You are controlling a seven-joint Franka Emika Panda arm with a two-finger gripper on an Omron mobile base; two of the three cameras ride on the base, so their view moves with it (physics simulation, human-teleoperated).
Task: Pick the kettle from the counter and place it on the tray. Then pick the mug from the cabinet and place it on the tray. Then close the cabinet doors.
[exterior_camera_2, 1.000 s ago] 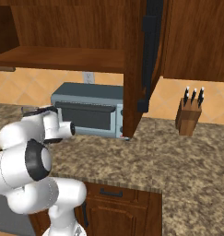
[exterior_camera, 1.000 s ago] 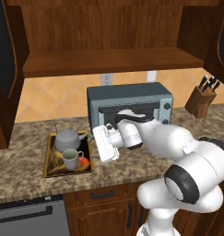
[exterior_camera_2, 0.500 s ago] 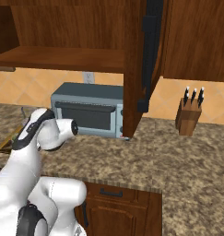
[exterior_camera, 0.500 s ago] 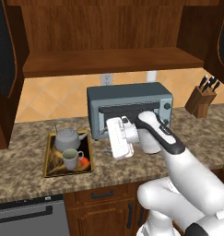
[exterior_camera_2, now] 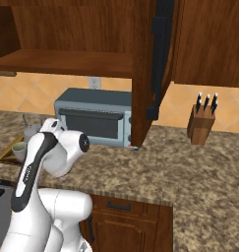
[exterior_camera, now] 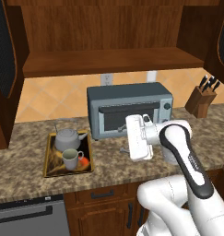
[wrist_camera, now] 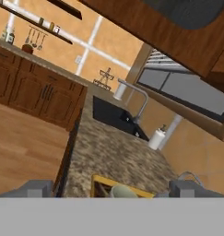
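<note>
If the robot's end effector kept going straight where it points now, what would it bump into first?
Probably nothing soon. The open end effector aims leftward above the tray and along the counter; farther on stands a sink faucet, though depth is unclear.

Kitchen: granite counter [exterior_camera: 21, 138], toaster oven [exterior_camera: 127, 108].

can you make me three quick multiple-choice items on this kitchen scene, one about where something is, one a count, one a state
1. Where is the mug?
A. on the cabinet shelf
B. on the tray, beside the kettle
C. on top of the toaster oven

2. How many knife handles stick out of the knife block?
A. one
B. three
C. six

3. How do the cabinet doors stand?
A. open
B. closed
C. taken off

Answers:
1 B: the mug stands on the tray in front of the kettle.
2 B: three dark handles show above the block.
3 A: a door juts out edge-on and the shelf is exposed.
</note>
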